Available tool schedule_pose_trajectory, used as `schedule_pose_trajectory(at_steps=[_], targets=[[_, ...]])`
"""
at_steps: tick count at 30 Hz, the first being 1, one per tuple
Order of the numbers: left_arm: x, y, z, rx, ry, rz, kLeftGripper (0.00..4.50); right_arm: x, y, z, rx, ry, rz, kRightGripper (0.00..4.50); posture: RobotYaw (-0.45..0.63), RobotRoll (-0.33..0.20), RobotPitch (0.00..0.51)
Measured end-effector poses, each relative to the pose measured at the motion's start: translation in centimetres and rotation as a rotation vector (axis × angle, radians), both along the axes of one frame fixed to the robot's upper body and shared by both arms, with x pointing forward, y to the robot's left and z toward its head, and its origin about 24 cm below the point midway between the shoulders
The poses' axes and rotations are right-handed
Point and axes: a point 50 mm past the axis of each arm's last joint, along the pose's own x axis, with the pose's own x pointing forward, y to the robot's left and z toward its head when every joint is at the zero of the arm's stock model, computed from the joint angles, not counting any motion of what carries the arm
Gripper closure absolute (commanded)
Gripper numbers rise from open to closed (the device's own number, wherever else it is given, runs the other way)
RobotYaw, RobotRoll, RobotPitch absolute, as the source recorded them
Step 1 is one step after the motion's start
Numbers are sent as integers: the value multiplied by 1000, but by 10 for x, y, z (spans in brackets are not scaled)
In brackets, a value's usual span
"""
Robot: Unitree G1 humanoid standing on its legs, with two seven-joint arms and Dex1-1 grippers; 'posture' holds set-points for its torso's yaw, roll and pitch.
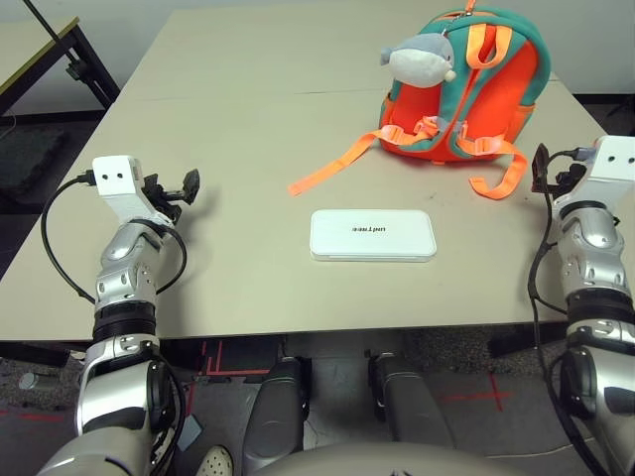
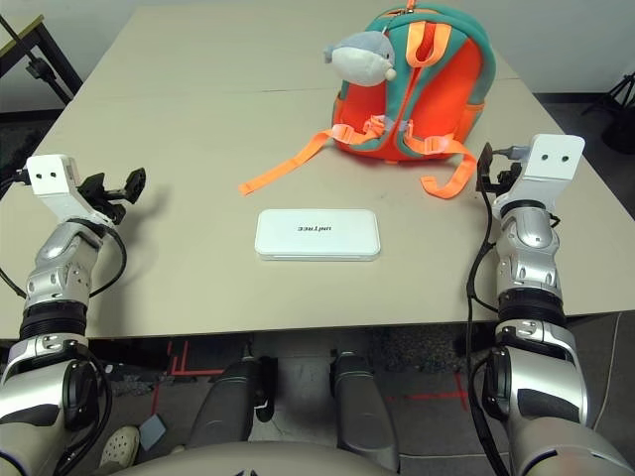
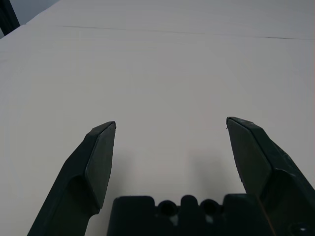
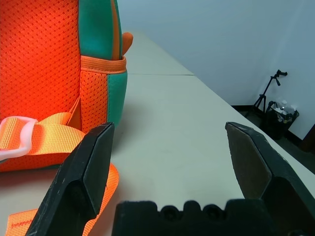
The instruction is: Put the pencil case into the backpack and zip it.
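Observation:
The white pencil case (image 1: 372,235) lies flat near the table's front middle, dark lettering on top. Behind it to the right lies the orange and teal backpack (image 1: 496,84), strap side up, with a grey plush shark (image 1: 422,58) on its upper left corner and orange straps (image 1: 332,164) trailing toward the case. My left gripper (image 1: 184,186) hovers open over bare table at the left, well clear of the case. At the right edge my right gripper (image 1: 539,171) stands open beside the backpack's (image 4: 47,64) near right corner, nothing between its fingers (image 4: 91,164).
The beige table (image 1: 248,109) has a seam running across its far part. A dark desk frame (image 1: 60,50) stands at the far left beyond the table. A tripod (image 4: 268,91) stands on the floor off the right side.

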Motion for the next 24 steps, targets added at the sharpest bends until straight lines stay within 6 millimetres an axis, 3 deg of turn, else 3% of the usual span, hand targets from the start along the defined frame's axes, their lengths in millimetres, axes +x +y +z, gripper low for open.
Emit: schedule_pose_trajectory(at_steps=[12, 19, 24], targets=[[1, -2, 1, -5, 4, -12, 0, 0, 0, 0, 1, 0, 1, 35, -38, 0, 137], [12, -32, 20, -37, 8, -205, 0, -2, 1, 2, -10, -8, 14, 35, -68, 0, 141], [9, -58, 31, -121, 97, -409, 0, -10, 2, 8, -69, 5, 68, 35, -81, 0, 147]])
